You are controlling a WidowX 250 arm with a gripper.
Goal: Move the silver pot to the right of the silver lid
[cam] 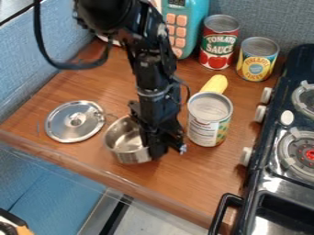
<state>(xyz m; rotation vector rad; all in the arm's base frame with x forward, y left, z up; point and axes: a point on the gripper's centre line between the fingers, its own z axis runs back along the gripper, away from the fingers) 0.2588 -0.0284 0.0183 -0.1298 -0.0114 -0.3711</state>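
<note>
Pot [129, 157] R of lid [75, 121], grpr [163, 148] at rim.

- A lid [64, 126] lies left of the pot [130, 156] on a counter [86, 86].
- A can [205, 131] stands to the pot's right.
- A stove [276, 184] sits farther right of the pot.
</note>
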